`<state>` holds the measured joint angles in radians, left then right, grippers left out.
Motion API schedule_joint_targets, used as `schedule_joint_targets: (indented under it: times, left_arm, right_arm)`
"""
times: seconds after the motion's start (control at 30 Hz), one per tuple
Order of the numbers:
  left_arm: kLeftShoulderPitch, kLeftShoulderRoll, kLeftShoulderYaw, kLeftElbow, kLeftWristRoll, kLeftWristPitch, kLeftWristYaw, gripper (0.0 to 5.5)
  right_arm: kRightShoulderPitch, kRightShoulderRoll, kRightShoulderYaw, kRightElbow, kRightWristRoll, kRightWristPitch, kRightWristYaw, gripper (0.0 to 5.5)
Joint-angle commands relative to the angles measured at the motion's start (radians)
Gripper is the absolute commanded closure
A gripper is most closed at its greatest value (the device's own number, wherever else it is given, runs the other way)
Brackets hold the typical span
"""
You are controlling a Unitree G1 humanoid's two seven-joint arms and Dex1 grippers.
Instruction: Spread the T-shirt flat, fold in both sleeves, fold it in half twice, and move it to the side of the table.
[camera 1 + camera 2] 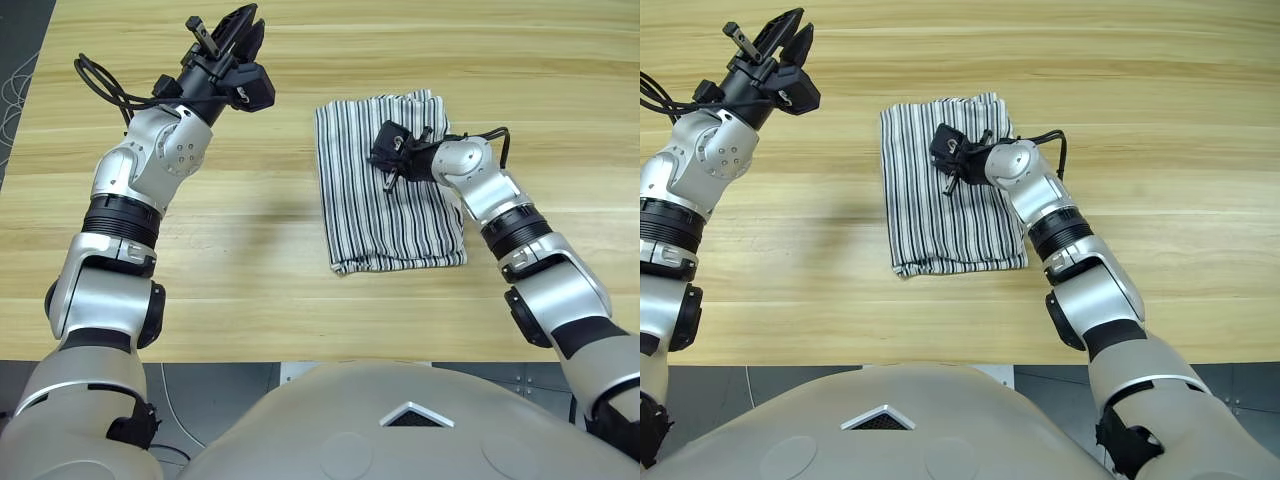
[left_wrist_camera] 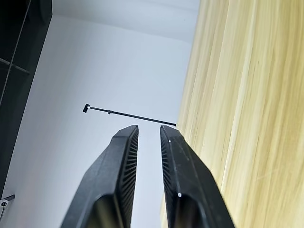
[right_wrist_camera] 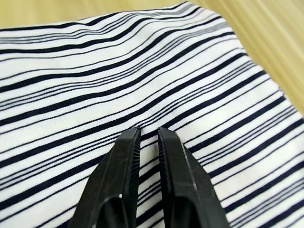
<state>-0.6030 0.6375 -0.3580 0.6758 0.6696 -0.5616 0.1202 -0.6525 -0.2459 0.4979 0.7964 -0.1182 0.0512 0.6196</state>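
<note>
Left fingers (image 2: 121, 175), together and empty, are raised over the table (image 1: 250, 300). The folded shirt (image 1: 370, 215) lies right of centre, with the right fingers (image 3: 124, 180) together, tips on top. Sliding it aside may drag only the upper layers and rumple the folds.

Nearly closed left tool (image 2: 148, 129) points past the table (image 2: 247, 95) edge.

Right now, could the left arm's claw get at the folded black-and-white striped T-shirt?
Probably yes. The left claw hangs above bare light wooden table left of the folded striped T-shirt, nothing lying between. The right claw is over the shirt's right part, leaving its left side free.
</note>
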Motion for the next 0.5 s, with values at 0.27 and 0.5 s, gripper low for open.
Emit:
schedule_joint_targets:
  times: [0.27, 0.5]
  left_arm:
    - [0.019, 0.006, -0.001, -0.035, -0.048, -0.086, -0.085, 4.65]
    - [0.085, 0.036, -0.054, -0.066, -0.059, -0.199, -0.214, 4.49]
  right_arm:
    - [0.063, -0.013, -0.264, -0.128, 0.181, -0.115, 0.009, 4.84]
    - [0.219, -0.272, -0.347, -0.45, 0.216, -0.087, 0.235, 4.76]
